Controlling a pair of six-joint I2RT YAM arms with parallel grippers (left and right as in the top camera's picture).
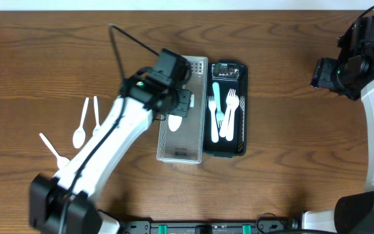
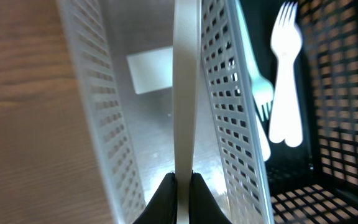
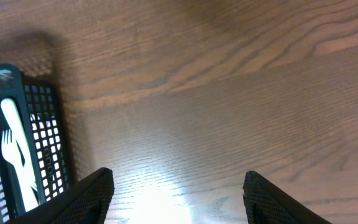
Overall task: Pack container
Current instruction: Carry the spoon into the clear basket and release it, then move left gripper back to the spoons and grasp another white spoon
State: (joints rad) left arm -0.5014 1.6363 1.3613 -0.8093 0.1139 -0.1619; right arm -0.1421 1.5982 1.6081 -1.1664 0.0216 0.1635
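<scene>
My left gripper point(image 1: 176, 112) is shut on a white plastic spoon point(image 1: 174, 121) and holds it over the clear perforated container point(image 1: 174, 155). In the left wrist view the spoon's handle point(image 2: 185, 87) runs up from my pinched fingers point(image 2: 183, 180) above the clear container point(image 2: 104, 143). The black mesh container point(image 1: 239, 148) next to it holds several white forks and a light blue utensil point(image 1: 216, 97); the forks point(image 2: 284, 74) show in the left wrist view. My right gripper point(image 3: 176, 186) is open and empty over bare table at the far right point(image 1: 333, 75).
Three loose white spoons point(image 1: 80, 127) lie on the wooden table left of the containers. The black container's edge point(image 3: 36, 149) shows at the left of the right wrist view.
</scene>
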